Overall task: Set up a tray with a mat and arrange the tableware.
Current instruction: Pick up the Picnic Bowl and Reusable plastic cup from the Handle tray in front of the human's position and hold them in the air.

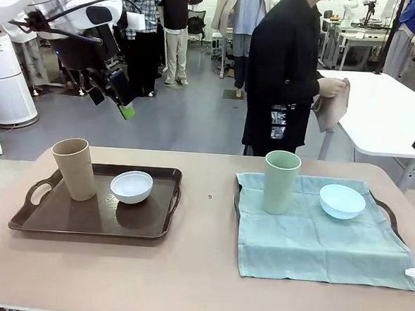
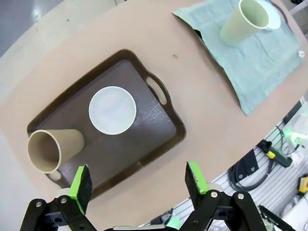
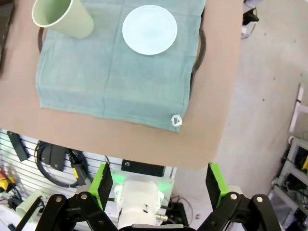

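A dark brown tray (image 1: pixel 62 221) on the left holds a tan cup (image 1: pixel 74 168) and a white bowl (image 1: pixel 131 186). On the right, a teal mat (image 1: pixel 315 239) covers a second tray (image 1: pixel 390 216); on it stand a pale green cup (image 1: pixel 281 181) and a light blue bowl (image 1: pixel 342 201). My left gripper (image 1: pixel 112 100) hangs open high above the left tray, looking down on the tray (image 2: pixel 159 139), tan cup (image 2: pixel 50 147) and white bowl (image 2: pixel 112 109). My right gripper (image 3: pixel 161 185) is open and empty, high over the table's near right edge, with the mat (image 3: pixel 110 82), green cup (image 3: pixel 60 17) and blue bowl (image 3: pixel 149 30) below.
A person in black (image 1: pixel 283 68) stands at the far side, holding a beige cloth (image 1: pixel 332 103). Bare table (image 1: pixel 200 268) lies between the two trays and along the front. A white table (image 1: pixel 386 110) stands behind on the right.
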`<state>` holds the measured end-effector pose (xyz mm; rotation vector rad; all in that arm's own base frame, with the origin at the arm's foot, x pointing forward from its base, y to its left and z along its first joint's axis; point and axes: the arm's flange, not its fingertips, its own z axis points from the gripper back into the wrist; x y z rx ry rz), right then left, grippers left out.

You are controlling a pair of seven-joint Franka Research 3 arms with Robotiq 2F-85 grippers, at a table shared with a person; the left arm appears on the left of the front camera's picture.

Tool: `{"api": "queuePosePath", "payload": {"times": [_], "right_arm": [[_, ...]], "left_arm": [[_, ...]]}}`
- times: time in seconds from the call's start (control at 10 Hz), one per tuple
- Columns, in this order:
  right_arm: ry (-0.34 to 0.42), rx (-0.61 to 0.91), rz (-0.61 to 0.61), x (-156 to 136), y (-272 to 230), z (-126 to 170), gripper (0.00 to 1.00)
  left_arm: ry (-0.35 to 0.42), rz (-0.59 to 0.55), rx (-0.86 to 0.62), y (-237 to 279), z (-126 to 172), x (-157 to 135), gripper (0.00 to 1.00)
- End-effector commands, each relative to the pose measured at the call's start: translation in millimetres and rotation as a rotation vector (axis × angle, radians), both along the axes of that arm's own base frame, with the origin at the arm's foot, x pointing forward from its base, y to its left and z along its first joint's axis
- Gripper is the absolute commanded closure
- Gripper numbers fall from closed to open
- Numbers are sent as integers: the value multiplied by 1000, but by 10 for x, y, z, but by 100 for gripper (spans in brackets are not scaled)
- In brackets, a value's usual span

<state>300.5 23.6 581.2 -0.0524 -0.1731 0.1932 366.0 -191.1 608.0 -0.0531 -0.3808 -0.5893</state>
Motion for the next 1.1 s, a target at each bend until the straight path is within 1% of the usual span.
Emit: {"api": "queuePosePath", "payload": {"times": [0.0,0.1,0.2,0.3,0.4,0.5,0.6,0.7,0.8,0.9,1.0], "right_arm": [[2,0,-8,25,-1,-1,0],[0,0,0,0,0,0,0],[-32,90,-61,49,-9,178,0],[-6,330,-102,78,-204,356,0],[15,422,-147,44,-448,426,0],[32,468,-190,27,-646,444,0],[86,523,-188,4,-751,452,0],[3,377,-136,-13,-518,417,0],[3,377,-136,-13,-518,417,0],[31,462,-175,-47,-765,462,0],[122,659,-70,56,-809,532,0]], "left_arm": [[-18,-11,12,15,9,19,0],[0,0,0,0,0,0,0],[-1,165,-14,200,118,57,0],[30,296,-49,519,147,129,0],[64,390,-98,866,142,159,0],[91,468,-158,1225,144,149,0],[113,562,-179,1548,149,96,0],[95,543,-198,1644,222,-5,0],[96,468,-131,1427,135,177,0],[96,468,-131,1427,135,177,0],[102,530,-160,1777,201,100,0]]}}
